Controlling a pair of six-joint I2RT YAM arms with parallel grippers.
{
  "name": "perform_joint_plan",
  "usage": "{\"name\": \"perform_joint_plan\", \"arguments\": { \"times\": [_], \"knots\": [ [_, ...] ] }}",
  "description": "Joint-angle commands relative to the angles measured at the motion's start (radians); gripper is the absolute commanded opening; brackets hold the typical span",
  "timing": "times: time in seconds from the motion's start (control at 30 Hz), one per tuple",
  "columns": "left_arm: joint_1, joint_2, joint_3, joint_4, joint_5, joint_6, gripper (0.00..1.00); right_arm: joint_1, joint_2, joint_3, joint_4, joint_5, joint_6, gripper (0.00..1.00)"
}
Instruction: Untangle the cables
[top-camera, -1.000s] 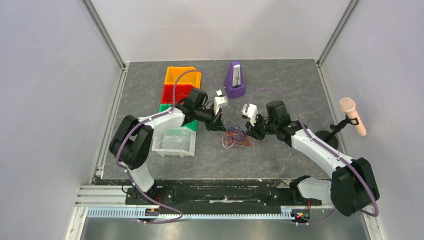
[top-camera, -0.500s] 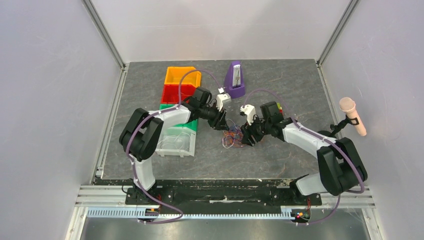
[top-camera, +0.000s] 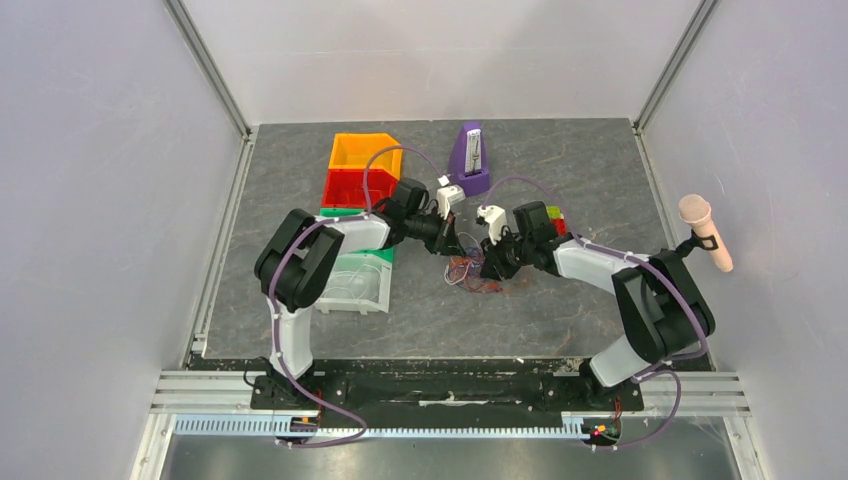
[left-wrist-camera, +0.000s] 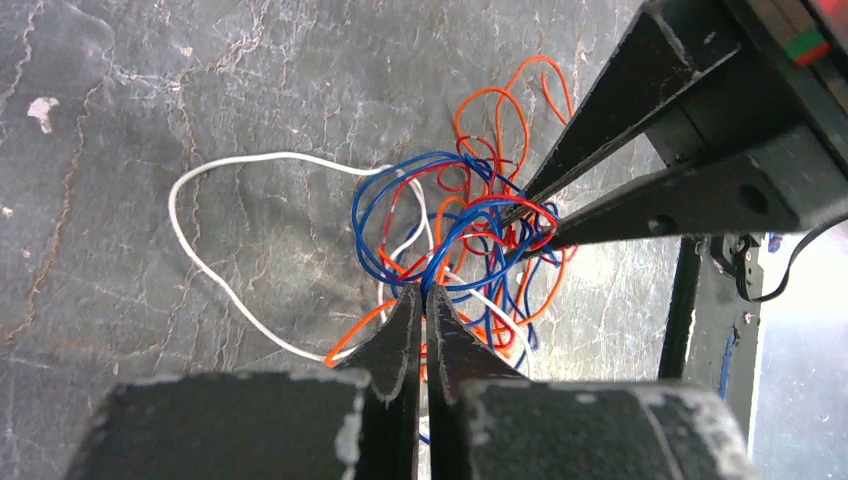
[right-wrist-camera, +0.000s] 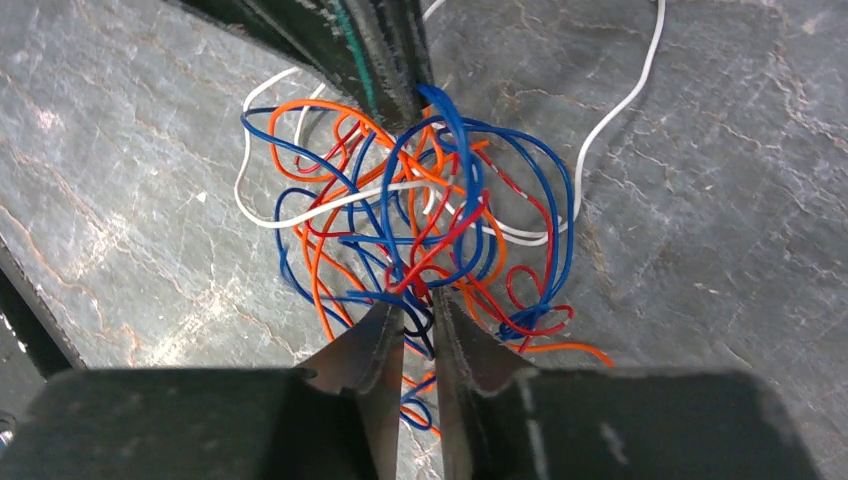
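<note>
The left tool (left-wrist-camera: 421, 292), pinched shut, and the right tool (right-wrist-camera: 420, 300), nearly closed, are each gripping strands of the cables (top-camera: 470, 272) lying knotted on the bench (top-camera: 560, 170), so separation appears to be proceeding, the next move calling for a gentle opposite pull.

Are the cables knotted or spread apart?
Knotted: the thin red, orange, blue and white wires loop through each other in one clump.
</note>
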Motion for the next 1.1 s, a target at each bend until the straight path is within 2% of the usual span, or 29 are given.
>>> {"name": "perform_joint_plan", "arguments": {
  "times": [0.0,0.07,0.27,0.53,0.87,1.07],
  "knots": [
    [-0.004,-0.065,-0.037,0.104,0.001,-0.097,0.02,-0.022,-0.004,0.014,0.059,0.033,0.019,0.12],
    [0.003,-0.122,-0.071,0.106,-0.050,-0.095,0.02,-0.040,-0.020,0.010,0.039,0.045,0.015,0.00],
    [0.047,-0.310,-0.143,0.067,-0.174,-0.097,0.02,-0.078,-0.073,-0.022,-0.055,0.076,-0.043,0.00],
    [0.114,-0.512,-0.130,-0.044,-0.159,-0.099,0.02,-0.100,-0.143,-0.073,-0.108,0.090,-0.069,0.00],
    [0.159,-0.696,-0.068,-0.107,-0.135,-0.120,0.02,-0.105,-0.139,-0.102,-0.134,0.114,-0.096,0.02],
    [0.204,-0.750,0.089,-0.164,-0.152,-0.160,0.02,-0.105,-0.118,-0.105,-0.154,0.130,-0.119,0.12]
  ]
}}
